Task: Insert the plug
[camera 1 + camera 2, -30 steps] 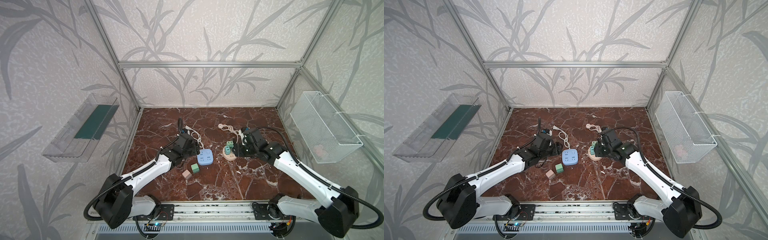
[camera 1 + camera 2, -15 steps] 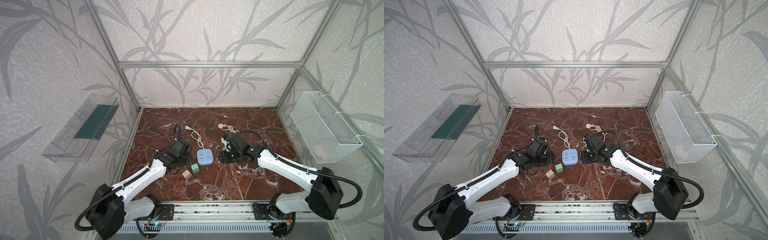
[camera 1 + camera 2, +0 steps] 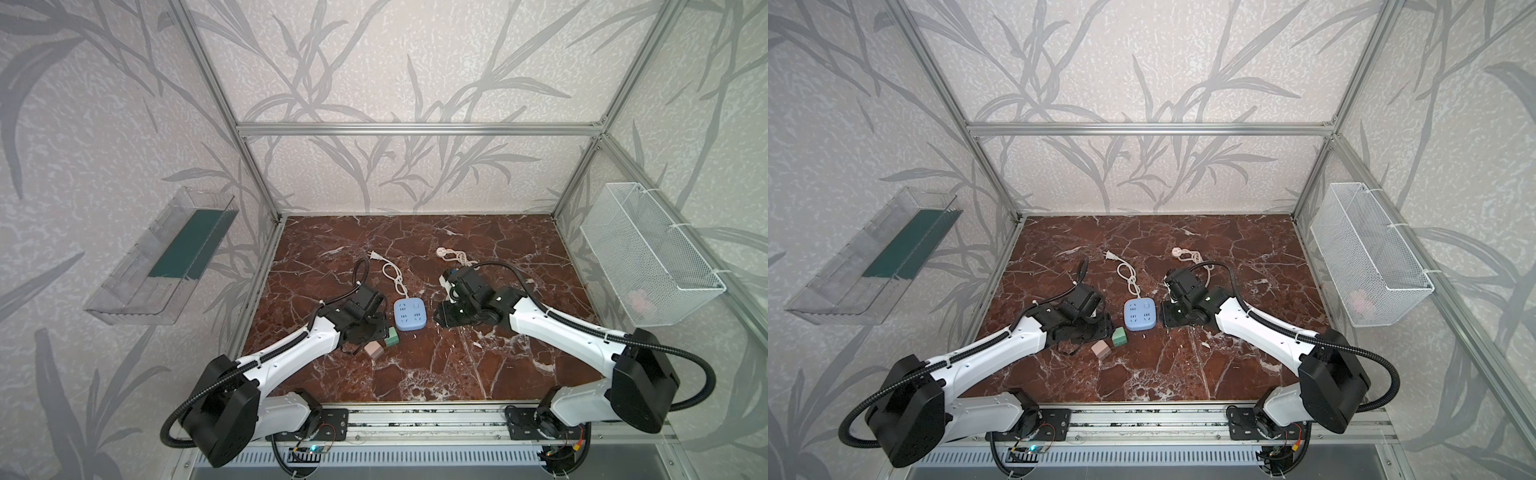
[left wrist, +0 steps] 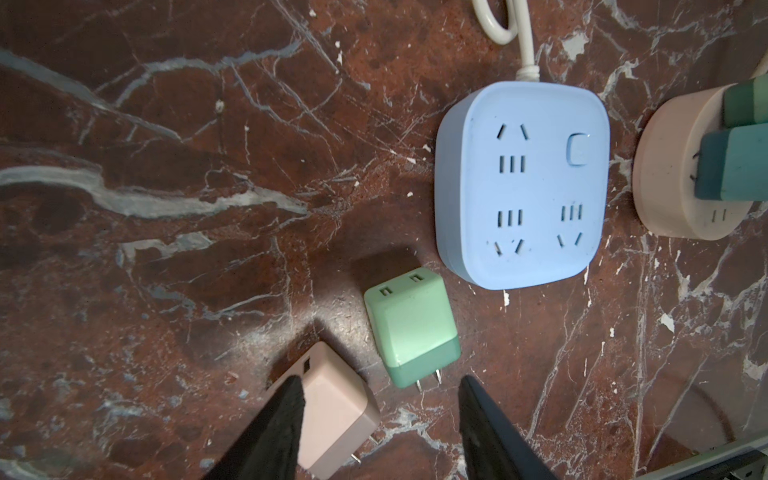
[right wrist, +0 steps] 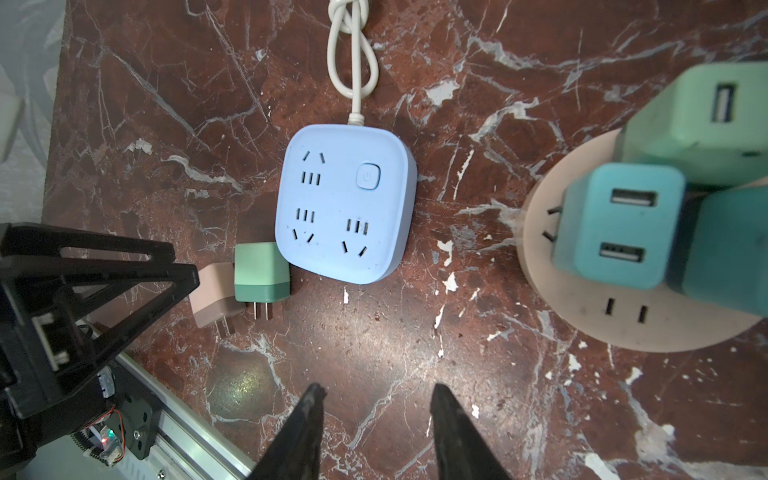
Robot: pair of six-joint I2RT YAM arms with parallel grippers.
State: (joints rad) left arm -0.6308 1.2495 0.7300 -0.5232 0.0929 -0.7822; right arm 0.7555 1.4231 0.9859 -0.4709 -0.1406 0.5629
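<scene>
Two claws have shifted around the blue power strip [image 4: 521,183]. The left claw [image 4: 380,379], wide and empty, has dropped over the green plug [image 4: 411,328] lying just beside the strip, so a pickup looks next. The pink plug [image 4: 332,409] crowds one finger. The right claw [image 5: 377,387], narrower and empty, has left the round pink socket [image 5: 623,324] and hovers near the strip.

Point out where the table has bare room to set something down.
Bare marble table: the broad near stretch between the blue power strip and the front rail, and the back strip behind the white cord. Crowded: around the power strip, with green adapter, pink adapter and round socket base beside it.
</scene>
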